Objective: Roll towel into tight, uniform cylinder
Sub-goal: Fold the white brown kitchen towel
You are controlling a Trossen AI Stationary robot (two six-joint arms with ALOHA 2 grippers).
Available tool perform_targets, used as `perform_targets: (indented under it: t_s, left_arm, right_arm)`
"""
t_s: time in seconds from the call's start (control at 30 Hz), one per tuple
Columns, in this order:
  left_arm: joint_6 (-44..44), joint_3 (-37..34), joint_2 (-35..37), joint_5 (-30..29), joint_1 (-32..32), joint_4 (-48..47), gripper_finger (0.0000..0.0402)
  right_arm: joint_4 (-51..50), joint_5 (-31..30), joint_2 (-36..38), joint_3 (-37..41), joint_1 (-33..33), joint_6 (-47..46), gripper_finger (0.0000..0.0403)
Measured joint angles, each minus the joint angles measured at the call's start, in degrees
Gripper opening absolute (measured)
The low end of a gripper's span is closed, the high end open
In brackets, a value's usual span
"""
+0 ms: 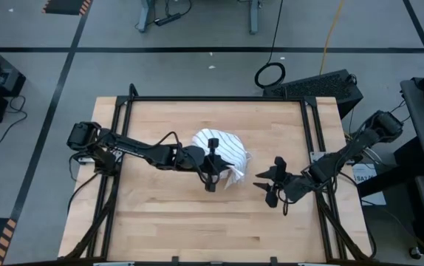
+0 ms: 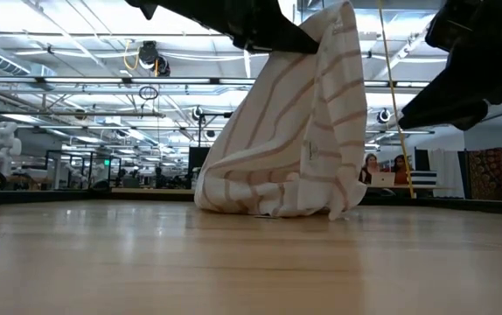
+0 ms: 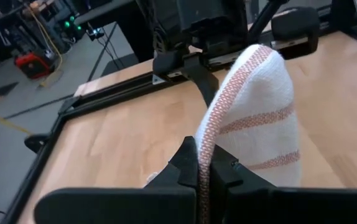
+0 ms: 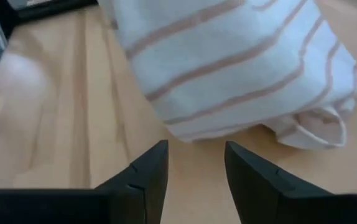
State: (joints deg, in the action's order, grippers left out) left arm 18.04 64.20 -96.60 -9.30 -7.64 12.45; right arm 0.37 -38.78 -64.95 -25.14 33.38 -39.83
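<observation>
The towel (image 2: 299,131) hangs in a tall drooping heap at the middle of the wooden table (image 2: 233,262), its top edge pinched and lifted by a dark gripper (image 2: 273,35) that reaches in from the upper left, its lower folds resting bunched on the tabletop. A second dark arm (image 2: 474,61) hangs at the upper right, apart from the cloth. Far behind, two people (image 2: 386,169) sit at the right in a large ceiling-lit hall

White striped towel (image 2: 295,131), bunched, one edge lifted high, lower folds apparently resting mid-table
</observation>
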Motion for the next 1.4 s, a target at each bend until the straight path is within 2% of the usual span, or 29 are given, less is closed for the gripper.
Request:
perform_targets:
  t_s: [0.1,0.3,0.63,0.8,0.9,1.07,1.17,1.27,1.4]
  left_arm:
    - [0.9,0.0,0.0,0.0,0.2,0.1,0.0002]
    - [0.5,0.0,0.0,-0.1,0.7,0.6,0.0002]
    - [0.5,0.0,0.0,-0.1,2.7,5.6,0.0006]
    - [0.5,0.0,0.0,-0.1,4.3,7.1,0.0007]
    - [0.3,0.0,0.0,-0.1,4.9,7.0,0.0007]
    - [0.3,0.0,0.0,-0.8,5.2,7.6,0.0008]
    - [0.3,0.0,0.0,-2.8,5.2,8.1,0.0008]
    - [0.0,0.0,0.0,-5.9,5.2,7.8,0.0008]
    - [-1.1,0.0,0.0,-9.5,5.4,7.5,0.0008]
  right_arm:
    - [1.8,-1.9,-0.7,0.3,0.6,0.2,0.0148]
    - [2.1,-1.8,-4.3,0.4,0.9,2.4,0.0157]
    - [19.4,-7.9,-16.6,0.5,-0.9,8.2,0.0206]
    - [26.6,-8.0,-21.3,0.4,-1.9,7.3,0.0205]
    - [27.0,-11.4,-22.9,0.4,-2.3,4.3,0.02]
    - [28.0,-17.9,-24.4,0.4,-3.3,1.3,0.0179]
    - [28.8,-18.1,-24.9,0.4,-4.2,1.6,0.0155]
    - [28.6,-18.1,-24.9,0.4,-4.3,2.0,0.0118]
    - [28.6,-17.9,-24.4,0.4,-4.3,3.9,0.0047]
